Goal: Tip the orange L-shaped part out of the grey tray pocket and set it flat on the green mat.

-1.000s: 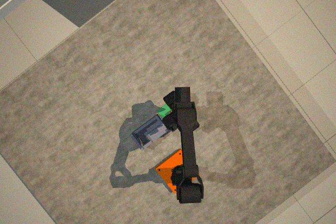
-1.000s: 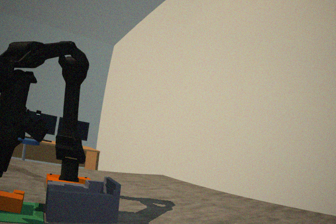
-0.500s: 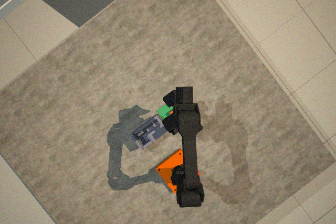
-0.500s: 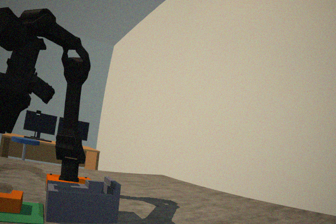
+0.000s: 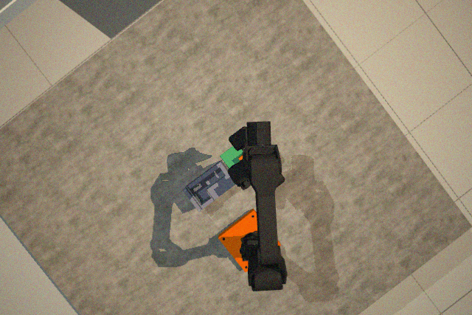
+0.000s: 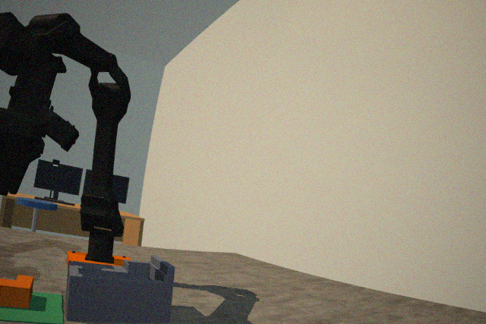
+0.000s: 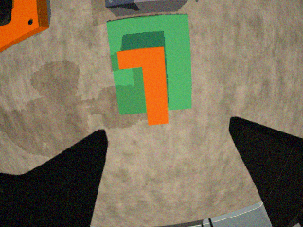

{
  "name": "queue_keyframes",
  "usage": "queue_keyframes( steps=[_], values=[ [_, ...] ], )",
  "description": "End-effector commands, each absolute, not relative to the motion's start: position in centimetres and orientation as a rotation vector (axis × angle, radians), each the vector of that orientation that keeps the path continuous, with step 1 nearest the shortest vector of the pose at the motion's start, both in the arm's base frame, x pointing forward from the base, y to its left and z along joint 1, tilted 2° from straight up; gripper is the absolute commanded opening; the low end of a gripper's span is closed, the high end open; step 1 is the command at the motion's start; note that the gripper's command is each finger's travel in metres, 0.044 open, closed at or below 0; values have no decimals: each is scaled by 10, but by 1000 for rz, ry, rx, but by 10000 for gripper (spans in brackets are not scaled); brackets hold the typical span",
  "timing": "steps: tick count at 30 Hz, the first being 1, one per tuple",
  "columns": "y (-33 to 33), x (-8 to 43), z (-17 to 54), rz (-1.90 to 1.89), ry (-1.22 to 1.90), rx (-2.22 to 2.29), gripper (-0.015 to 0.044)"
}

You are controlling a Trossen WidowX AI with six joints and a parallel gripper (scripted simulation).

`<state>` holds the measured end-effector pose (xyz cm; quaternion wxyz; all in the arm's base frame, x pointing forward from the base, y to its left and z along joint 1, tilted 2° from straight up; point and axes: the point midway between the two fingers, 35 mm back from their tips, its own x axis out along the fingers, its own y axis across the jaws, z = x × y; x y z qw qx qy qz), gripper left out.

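The orange L-shaped part (image 5: pixel 240 158) (image 6: pixel 15 293) (image 7: pixel 155 90) lies level on the green mat (image 5: pixel 230 154) (image 6: pixel 51 314) (image 7: pixel 180 71). Its L-shaped end faces the tray, and its straight end reaches past the mat's far edge in the wrist view. The grey tray (image 6: pixel 118 293) (image 7: pixel 161 6) stands beside the mat, its pocket empty in the top view. My gripper (image 7: pixel 169 130) is wide open and empty, above the part, with the fingers apart on either side of the line of its straight end. The arm hides most of the part in the top view.
The orange base plate (image 5: pixel 238 227) (image 6: pixel 74 257) (image 7: pixel 19 28) of the arm is near the tray. The tray's walls stand well above the mat. A desk (image 6: pixel 132 230) with two monitors is in the background.
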<state>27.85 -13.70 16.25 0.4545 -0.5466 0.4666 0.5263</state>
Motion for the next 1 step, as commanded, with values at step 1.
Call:
queue_keyframes(
  steps=[1],
  values=[
    [-137, 279, 162, 1299, 1151, -1349, 400]
  ],
)
